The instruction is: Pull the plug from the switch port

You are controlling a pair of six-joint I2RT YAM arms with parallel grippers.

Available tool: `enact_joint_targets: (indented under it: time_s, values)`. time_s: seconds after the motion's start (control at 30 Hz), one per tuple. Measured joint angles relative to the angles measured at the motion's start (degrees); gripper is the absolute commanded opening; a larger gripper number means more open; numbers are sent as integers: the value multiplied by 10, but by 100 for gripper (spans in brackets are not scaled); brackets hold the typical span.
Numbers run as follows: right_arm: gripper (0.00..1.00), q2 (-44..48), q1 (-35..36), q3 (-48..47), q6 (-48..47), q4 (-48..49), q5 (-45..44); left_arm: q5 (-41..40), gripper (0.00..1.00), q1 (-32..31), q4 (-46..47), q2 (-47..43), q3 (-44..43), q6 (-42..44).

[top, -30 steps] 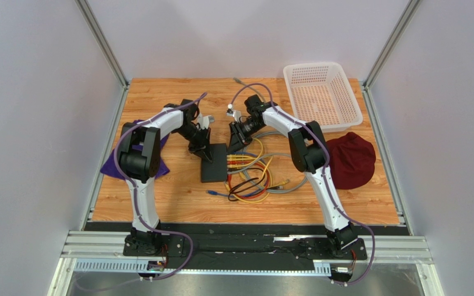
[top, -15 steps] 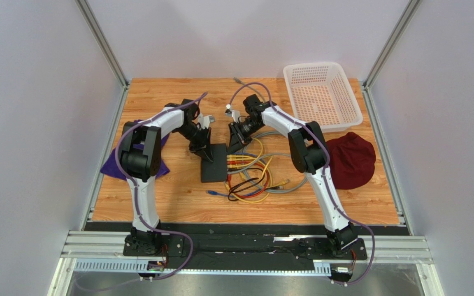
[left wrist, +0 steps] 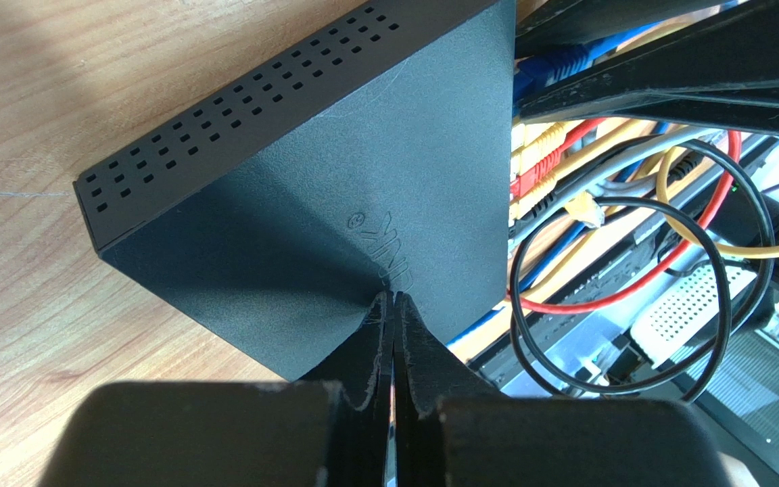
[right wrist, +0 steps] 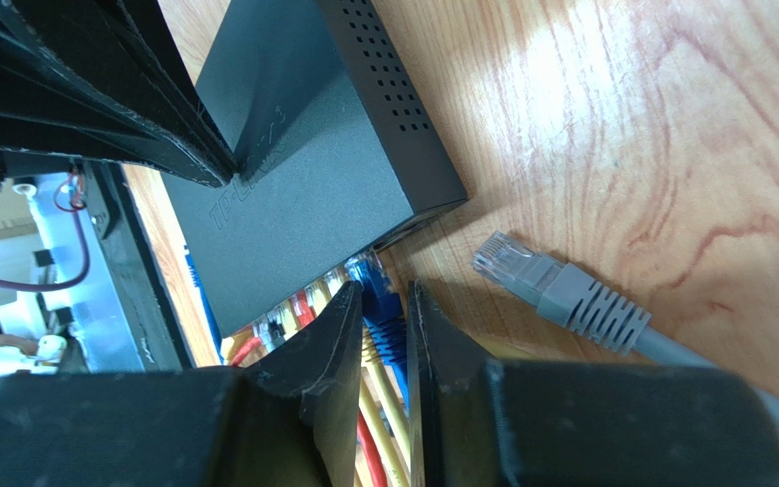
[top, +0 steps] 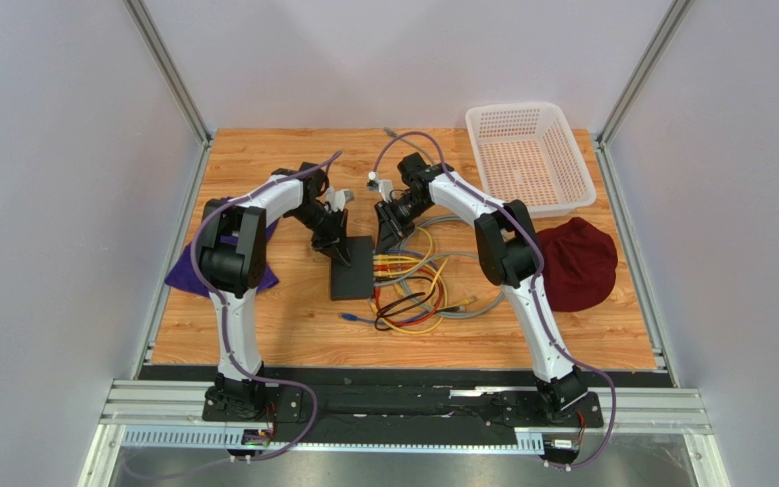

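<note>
Flat matte black switch box: far corner cut by top edge in left wrist view; plugs in socket row in sight in both wrist views. Blue plastic network plug: rear visible between fingers of right gripper. Grey round cable: runs off right edge there. Overhead view: sockets, jaws too small to tell.

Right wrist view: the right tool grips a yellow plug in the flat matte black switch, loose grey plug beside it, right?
No. The right wrist view shows the right tool gripping a blue plug, not yellow, in the black switch.
</note>
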State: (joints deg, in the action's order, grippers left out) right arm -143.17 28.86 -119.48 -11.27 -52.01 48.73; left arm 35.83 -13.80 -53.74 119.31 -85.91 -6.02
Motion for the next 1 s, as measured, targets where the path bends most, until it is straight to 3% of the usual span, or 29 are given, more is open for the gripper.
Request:
enact_joint_targets:
  time_s: [0.27,0.63,0.83,0.87,0.9,1.0]
  values:
    - [0,-10,-2,-40,-26,-26,-52,1,0,0,-2,1,-2,3]
    - [0,-3,-2,-30,-40,-21,-55,-3,0,0,-3,1,-5,7]
    - [0,-2,5,-57,-54,-26,-123,-3,0,0,-3,1,-6,11]
    - [8,-2,6,-60,-58,-26,-134,-3,0,0,-3,1,-6,12]
    - [38,-1,6,-64,-64,-28,-148,-3,0,0,-3,1,-6,13]
    - [50,2,6,-66,-77,-31,-170,-3,0,-1,-3,1,-6,14]
